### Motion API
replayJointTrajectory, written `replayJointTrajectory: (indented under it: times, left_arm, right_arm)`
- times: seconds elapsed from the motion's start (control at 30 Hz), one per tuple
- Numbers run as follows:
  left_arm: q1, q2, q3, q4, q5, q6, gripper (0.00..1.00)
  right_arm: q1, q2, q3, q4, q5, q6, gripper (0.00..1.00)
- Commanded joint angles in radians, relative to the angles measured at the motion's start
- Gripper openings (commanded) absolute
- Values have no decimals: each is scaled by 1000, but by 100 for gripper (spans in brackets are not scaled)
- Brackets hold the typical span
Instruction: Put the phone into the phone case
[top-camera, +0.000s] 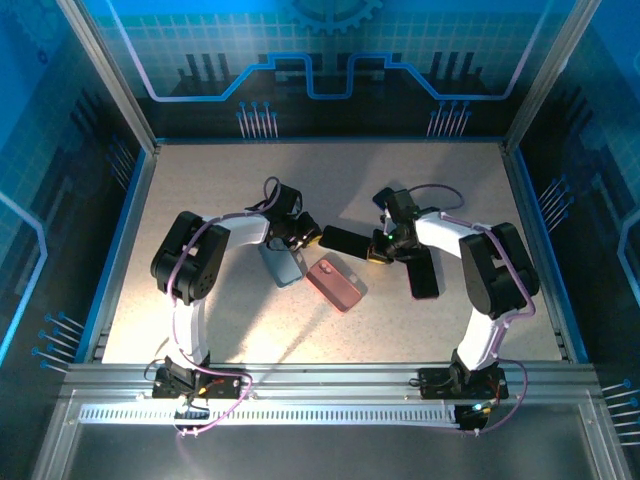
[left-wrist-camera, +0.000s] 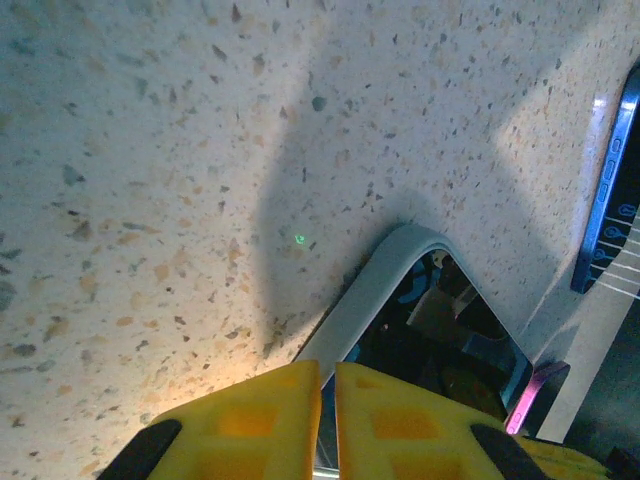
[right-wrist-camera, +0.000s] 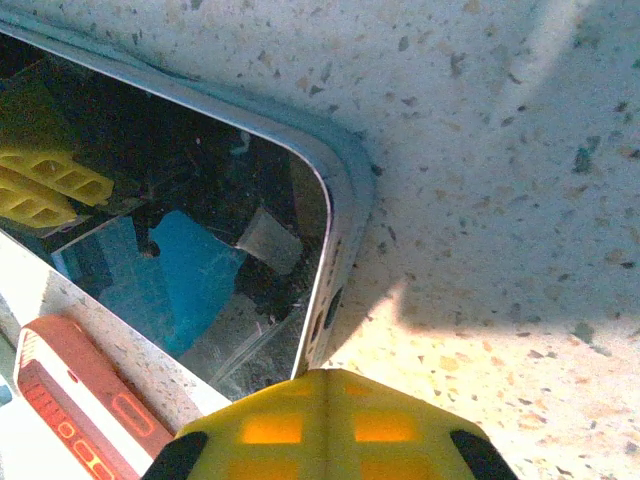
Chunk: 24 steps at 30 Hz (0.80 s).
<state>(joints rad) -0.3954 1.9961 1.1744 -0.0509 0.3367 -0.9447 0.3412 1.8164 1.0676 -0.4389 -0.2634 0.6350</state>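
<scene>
Under my fingers (right-wrist-camera: 260, 430), speckled beige tabletop (top-camera: 200, 180) (blue-lit walls (top-camera: 330, 60) around); right gripper (right-wrist-camera: 325, 385) pressed together at the corner of the phone (right-wrist-camera: 180, 230), left gripper (left-wrist-camera: 328, 370) a slit apart, grip unclear.

Left pincer (left-wrist-camera: 328, 420) – yellow tips a slit apart – over the phone (left-wrist-camera: 440, 330) corner, grey-rimmed, on speckled table (left-wrist-camera: 150, 150).

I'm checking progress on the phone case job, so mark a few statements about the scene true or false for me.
1. The red case lies on the table between the two arms. True.
2. The phone is already inside the red case. False: the phone by the right pincer lies apart from the case, with bare table between them.
3. The right pincer stands wide open. False: its fingers are closed together.
4. The table is speckled. True.
</scene>
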Motion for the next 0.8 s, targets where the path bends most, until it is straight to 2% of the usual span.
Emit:
replayJointTrajectory:
  times: [0.0, 0.43, 0.77]
  left_arm:
    - [-15, 20, -32, -11, 12, -17, 14]
    - [-19, 3, -55, 6, 12, -21, 14]
    - [-15, -7, -55, -3, -1, -17, 14]
  right_arm:
    - [53, 52, 28, 77, -25, 14, 0]
    - [74, 35, 25, 85, -17, 13, 0]
    - [58, -30, 38, -17, 46, -33, 0]
